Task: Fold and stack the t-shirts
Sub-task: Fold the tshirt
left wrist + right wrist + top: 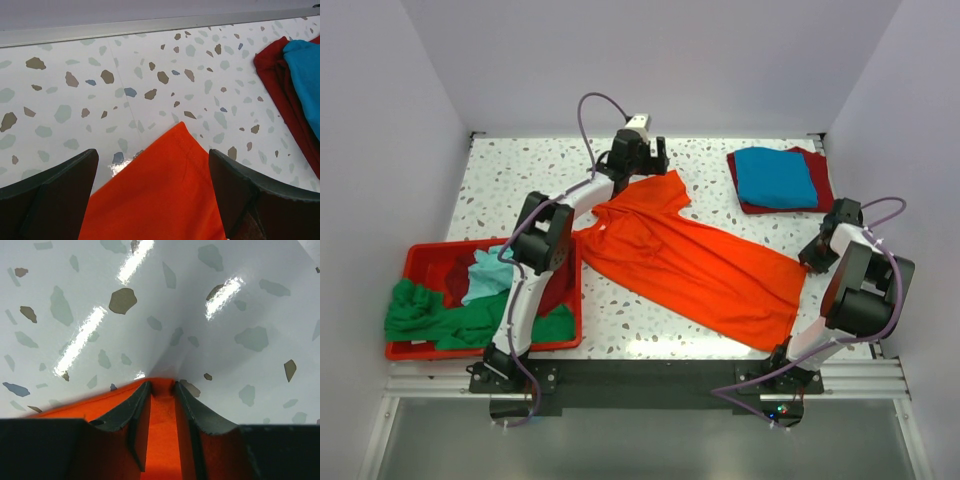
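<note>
Shirt point(690, 265) lay flat on table point(520, 190); R fingers point(125, 410) closing on hem corner, L fingers point(55, 192) apart round sleeve tip, prob. to stretch it.

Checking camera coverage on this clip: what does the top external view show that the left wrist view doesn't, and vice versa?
Top external only: the red bin with a green t-shirt and a light teal t-shirt, the whole orange t-shirt spread out, and the right gripper at its hem corner. Left wrist only: that the left gripper is open, straddling an orange cloth corner without clamping it. Both: the orange t-shirt, the blue t-shirt folded on the dark red t-shirt, the speckled table.
</note>
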